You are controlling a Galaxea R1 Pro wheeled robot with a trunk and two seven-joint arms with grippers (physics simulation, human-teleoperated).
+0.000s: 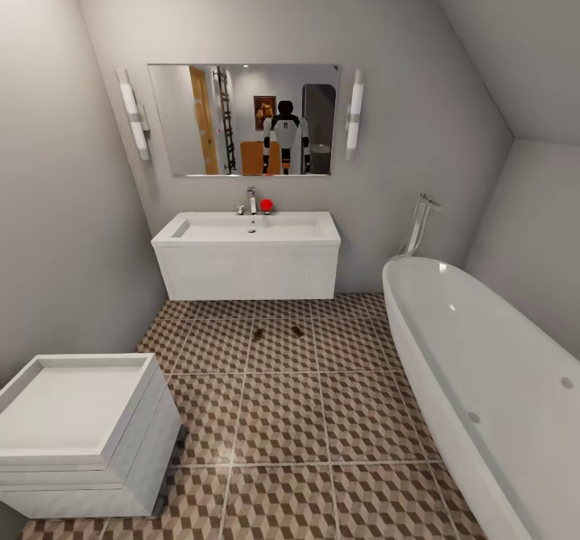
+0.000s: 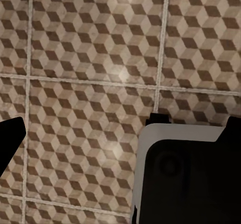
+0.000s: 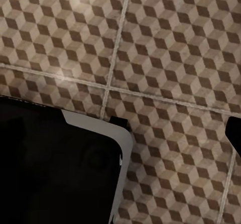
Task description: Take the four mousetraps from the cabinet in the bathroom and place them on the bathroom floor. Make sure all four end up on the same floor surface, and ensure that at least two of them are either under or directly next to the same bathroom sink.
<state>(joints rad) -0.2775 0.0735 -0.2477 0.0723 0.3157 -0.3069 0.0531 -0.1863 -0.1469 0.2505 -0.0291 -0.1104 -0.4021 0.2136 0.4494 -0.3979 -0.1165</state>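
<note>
A: Entry, head view. Two mousetraps on the bathroom floor (image 1: 282,411): one mousetrap (image 1: 258,334) and a second mousetrap (image 1: 297,331), small dark-brown pieces lying near each other but apart, on the same tile.

B: Position relative to the sink (image 1: 250,227)?

A: Both rest on the second row of tiles out from the white vanity unit (image 1: 246,272), roughly in line with the basin's middle. In front of it, not under it. The faucet (image 1: 251,200) stands at the basin's back edge, a small red object (image 1: 267,205) just beside it.

B: Surroundings?

A: Mirror (image 1: 243,119) above the sink, a tube lamp at each side; the robot's reflection stands in the glass. Bathtub (image 1: 491,387) along the right wall, with a tall chrome tap (image 1: 419,224) at its far end. Square white cabinet (image 1: 80,431) at near left.

B: Grippers?

A: Left wrist view: cube-pattern tiles, with a black fingertip (image 2: 10,141) at one edge and another at the opposite edge; a dark, pale-rimmed body of the robot covers one corner. Right wrist view: the same tiles, one fingertip (image 3: 235,133) at an edge. Whether the jaws of either gripper are apart or together, the observer cannot tell.
</note>
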